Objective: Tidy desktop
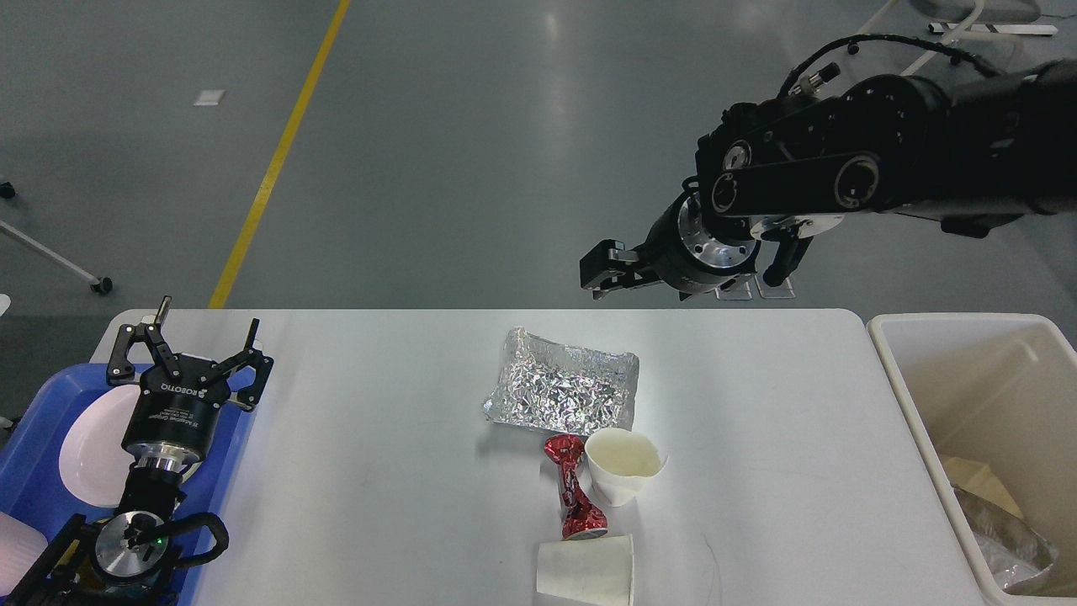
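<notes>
The white desktop holds a crumpled silver foil sheet near its middle. In front of the foil lie a twisted red wrapper, an upright white paper cup and a paper cup on its side at the front edge. My left gripper is open and empty at the table's left end, over the tray's edge. My right gripper hangs high over the table's far edge, behind the foil. It is seen dark and side-on, so its fingers cannot be told apart.
A cream bin stands at the table's right end with paper and foil scraps inside. A blue tray with a white plate sits at the left end, under my left arm. Chair legs on wheels stand on the grey floor beyond.
</notes>
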